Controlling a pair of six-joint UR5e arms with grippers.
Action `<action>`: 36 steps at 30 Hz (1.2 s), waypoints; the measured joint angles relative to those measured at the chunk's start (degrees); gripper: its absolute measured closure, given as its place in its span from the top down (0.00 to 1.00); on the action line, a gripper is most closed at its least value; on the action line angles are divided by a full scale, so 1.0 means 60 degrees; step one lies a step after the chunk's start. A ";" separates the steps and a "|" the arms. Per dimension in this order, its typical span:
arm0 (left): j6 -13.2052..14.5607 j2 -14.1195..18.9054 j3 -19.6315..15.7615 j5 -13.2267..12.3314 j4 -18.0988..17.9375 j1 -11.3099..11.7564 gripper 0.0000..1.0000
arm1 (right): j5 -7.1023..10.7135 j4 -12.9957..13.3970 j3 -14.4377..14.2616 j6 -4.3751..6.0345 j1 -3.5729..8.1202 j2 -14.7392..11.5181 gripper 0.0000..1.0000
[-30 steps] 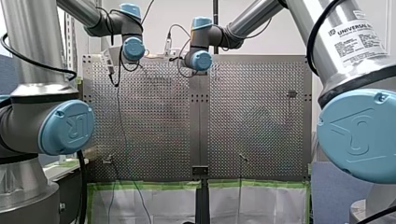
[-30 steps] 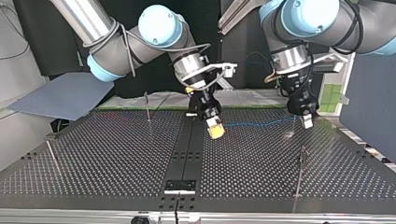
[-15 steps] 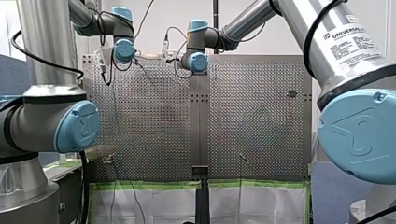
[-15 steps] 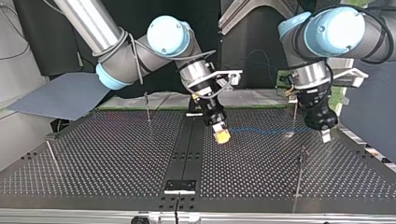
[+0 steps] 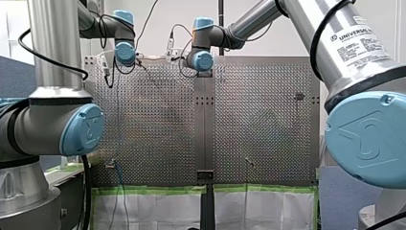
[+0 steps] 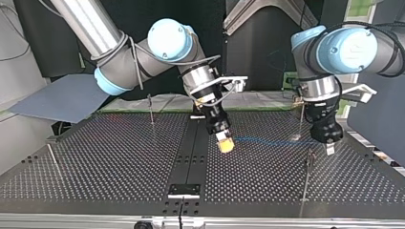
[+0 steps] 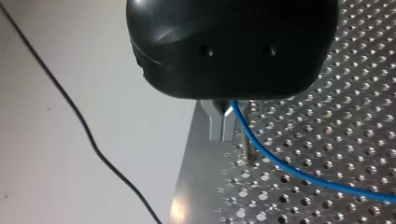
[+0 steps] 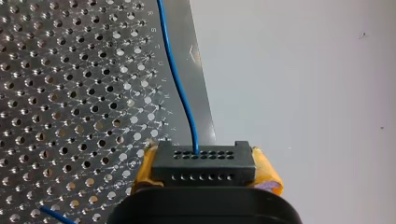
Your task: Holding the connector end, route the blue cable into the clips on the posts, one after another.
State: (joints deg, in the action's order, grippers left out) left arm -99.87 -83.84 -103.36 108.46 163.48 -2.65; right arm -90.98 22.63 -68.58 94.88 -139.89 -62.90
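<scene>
Holes cover the grey surface (image 5: 158, 120) all over. In the front view both arms reach to its far edge. Their jaws are too small there to read. One thin post (image 5: 249, 162) stands well apart from them.

In the top view, my right jaws have yellow pads (image 6: 224, 144) and are closed on something dark. The cable (image 6: 267, 140) runs low over the surface from them across to my left jaws. A back post (image 6: 302, 119) stands well behind my left jaws. A tall post (image 6: 308, 176) stands near them. I cannot make out the clips.

In the left wrist view, my left jaws look closed. The cable comes out by the tips of the metal fingers (image 7: 219, 123) and runs away to the side. A post is just ahead of the tips. A black wire (image 7: 84, 126) lies off the surface, beside the jaws.

In the right wrist view, my right jaws grip the connector (image 8: 203, 163) between the pads. The cable leaves it and goes straight ahead.

I think the cable is thin, light and floppy. It will sag and may slip. The hard connector is the best place to hold, with a second hold a little way along. A hard tug could hurt the joint. The thin posts are in the way and could get bumped.
</scene>
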 joint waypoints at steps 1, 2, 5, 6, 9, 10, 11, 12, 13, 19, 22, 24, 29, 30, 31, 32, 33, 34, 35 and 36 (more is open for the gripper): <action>-0.0002 -0.0016 0.0000 0.0002 0.0002 0.0004 0.00 | 0.0000 -0.0016 0.0002 0.0003 0.0004 0.0000 0.00; -0.0004 -0.0027 0.0001 0.0005 0.0005 0.0006 0.00 | 0.0001 -0.0031 0.0003 0.0006 0.0009 0.0000 0.00; -0.0011 -0.0049 0.0002 0.0007 -0.0003 0.0019 0.00 | 0.0001 -0.0057 0.0004 0.0021 0.0019 0.0005 0.00; -0.0022 -0.0058 0.0003 0.0010 -0.0023 0.0033 0.00 | 0.0003 -0.0060 0.0003 0.0028 0.0021 0.0009 0.00; -0.0109 -0.0081 0.0003 -0.0004 -0.0094 0.0111 0.00 | 0.0010 -0.0063 0.0005 0.0045 0.0024 0.0026 0.00; -0.0140 -0.0090 0.0003 -0.0023 -0.0112 0.0140 0.00 | 0.0013 -0.0063 0.0007 0.0047 0.0024 0.0033 0.00; -0.0165 -0.0101 0.0003 -0.0050 -0.0134 0.0167 0.00 | 0.0019 -0.0064 0.0008 0.0049 0.0025 0.0045 0.00; -0.0193 -0.0124 0.0003 -0.0095 -0.0157 0.0201 0.00 | 0.0027 -0.0064 0.0008 0.0050 0.0027 0.0059 0.00; -0.0211 -0.0147 0.0003 -0.0129 -0.0171 0.0226 0.00 | 0.0032 -0.0063 0.0008 0.0051 0.0028 0.0068 0.00; -0.0345 -0.0299 0.0087 -0.0467 -0.0326 0.0337 0.00 | 0.0121 -0.0048 0.0082 0.0053 0.0007 0.0240 0.00; -0.0464 -0.0318 0.0178 -0.0592 -0.0411 0.0371 0.00 | 0.0141 -0.0042 0.0149 0.0054 -0.0012 0.0327 0.00; -0.0554 -0.0324 0.0262 -0.0623 -0.0444 0.0399 0.00 | 0.0147 -0.0039 0.0198 0.0054 -0.0015 0.0359 0.00; -0.0766 -0.0333 0.0393 -0.0643 -0.0453 0.0497 0.00 | 0.0149 -0.0036 0.0253 0.0054 -0.0015 0.0392 0.00; -0.0796 -0.0336 0.0401 -0.0643 -0.0453 0.0526 0.00 | 0.0157 -0.0036 0.0273 0.0054 -0.0010 0.0403 0.00; -0.0811 -0.0336 0.0406 -0.0641 -0.0453 0.0547 0.00 | 0.0164 -0.0039 0.0301 0.0054 -0.0003 0.0421 0.00; -0.0821 -0.0337 0.0408 -0.0642 -0.0455 0.0568 0.00 | 0.0171 -0.0040 0.0331 0.0054 0.0006 0.0442 0.00; -0.0832 -0.0339 0.0409 -0.0645 -0.0458 0.0592 0.00 | 0.0179 -0.0040 0.0363 0.0054 0.0014 0.0467 0.00; -0.0839 -0.0340 0.0409 -0.0647 -0.0460 0.0607 0.00 | 0.0183 -0.0039 0.0380 0.0054 0.0017 0.0484 0.00; -0.0844 -0.0341 0.0410 -0.0648 -0.0462 0.0620 0.00 | 0.0185 -0.0038 0.0393 0.0054 0.0018 0.0497 0.00; -0.0850 -0.0341 0.0413 -0.0654 -0.0467 0.0634 0.00 | 0.0188 -0.0038 0.0406 0.0054 0.0021 0.0512 0.00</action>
State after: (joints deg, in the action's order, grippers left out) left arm -104.97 -85.89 -100.88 104.53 160.67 1.15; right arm -89.86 22.40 -66.14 95.20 -139.76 -59.83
